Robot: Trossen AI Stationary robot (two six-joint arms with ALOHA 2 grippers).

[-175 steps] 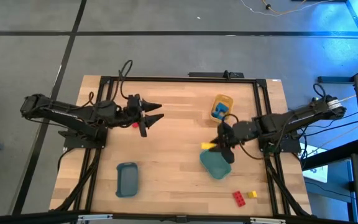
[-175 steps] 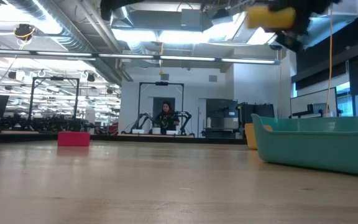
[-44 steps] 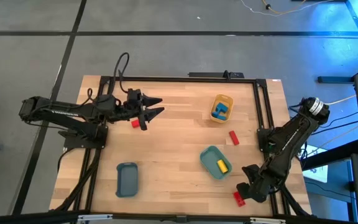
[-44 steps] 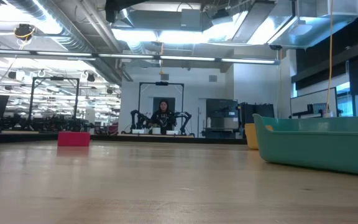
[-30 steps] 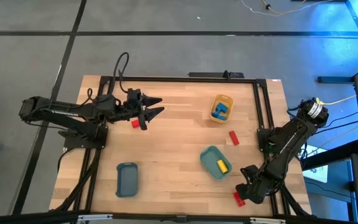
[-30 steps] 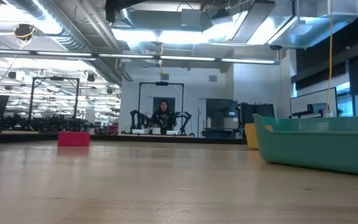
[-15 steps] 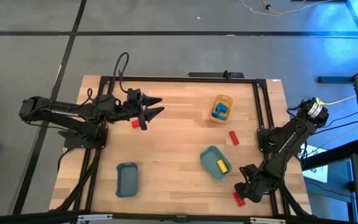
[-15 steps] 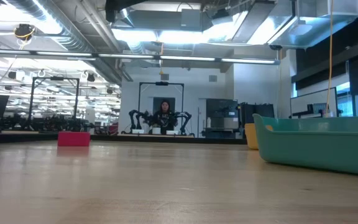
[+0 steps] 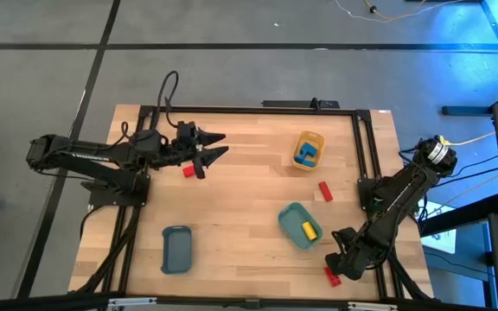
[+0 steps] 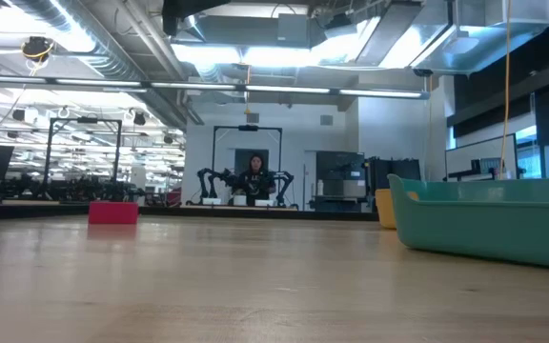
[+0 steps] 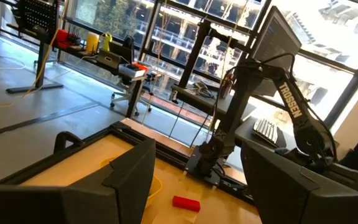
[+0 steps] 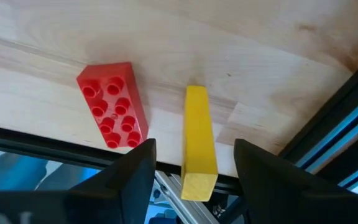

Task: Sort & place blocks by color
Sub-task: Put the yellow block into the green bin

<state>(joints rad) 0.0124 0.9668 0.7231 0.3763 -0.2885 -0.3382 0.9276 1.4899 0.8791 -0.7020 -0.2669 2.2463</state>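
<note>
My right gripper (image 9: 339,264) points down at the table's near right corner, open. In the right wrist view its fingers stand on either side of a yellow block (image 12: 197,134) that lies on the wood, with a gap on each side. A red block (image 12: 112,104) lies next to it, also visible as the red block (image 9: 330,276) in the high view. My left gripper (image 9: 221,145) hovers open at the far left, above another red block (image 9: 188,171). A third red block (image 9: 325,191) lies right of centre. The teal tray (image 9: 292,220) holds a yellow block (image 9: 309,230).
A yellow tray (image 9: 309,138) with blue blocks (image 9: 307,154) stands far right of centre. A slate-blue tray (image 9: 176,249) sits near left. The table's black frame rail (image 12: 328,134) runs close beside the right gripper. Bare wood lies in the table's middle.
</note>
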